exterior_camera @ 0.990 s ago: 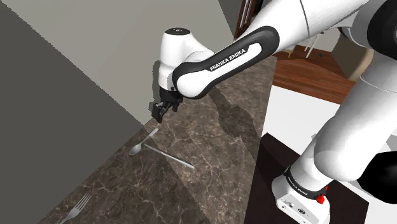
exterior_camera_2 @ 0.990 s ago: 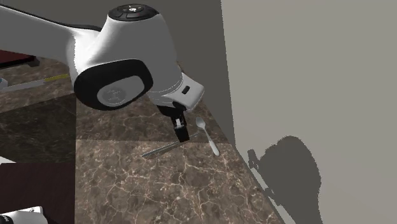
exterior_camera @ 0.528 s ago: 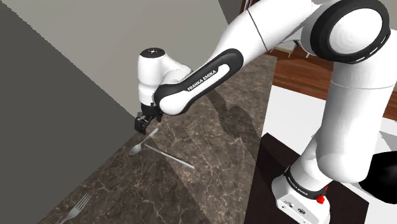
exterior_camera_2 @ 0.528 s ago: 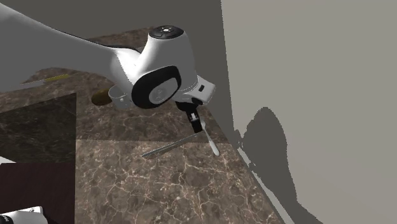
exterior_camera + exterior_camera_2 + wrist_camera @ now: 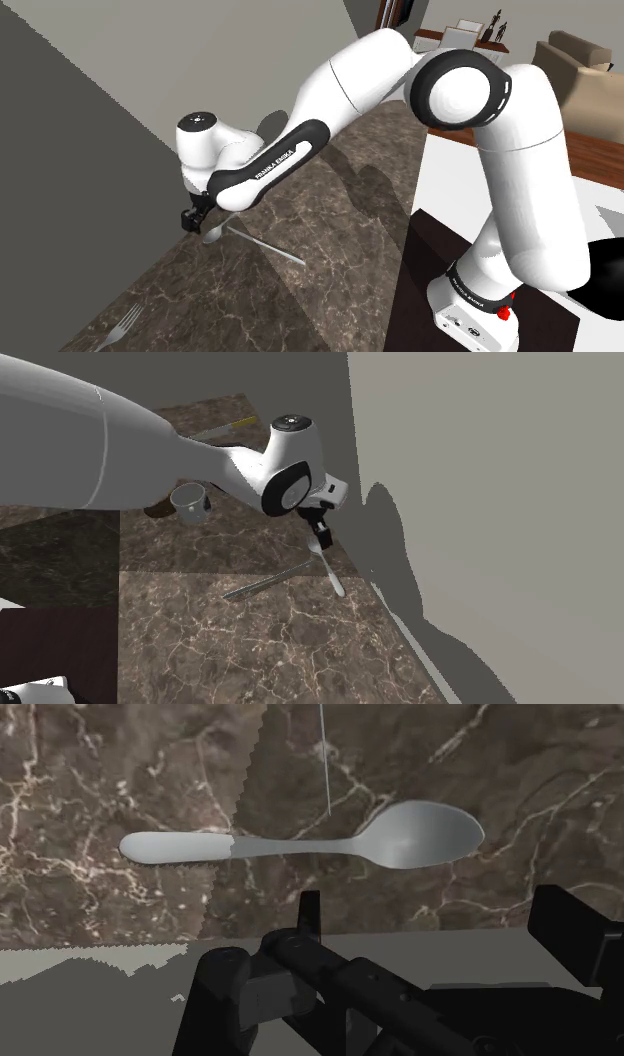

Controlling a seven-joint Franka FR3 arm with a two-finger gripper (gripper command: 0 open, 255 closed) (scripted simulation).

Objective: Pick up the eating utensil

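Reading "FRANKA EMIKA" on the arm (image 5: 262, 172), you see the pincer (image 5: 191, 216) spread, holding nothing, just over the spoon (image 5: 214, 234) lying on the counter (image 5: 350, 250), left of centre in the shoulder view.

Smooth, seemingly metal spoon (image 5: 290, 847) lies on polished, veined marble counter (image 5: 100, 784).
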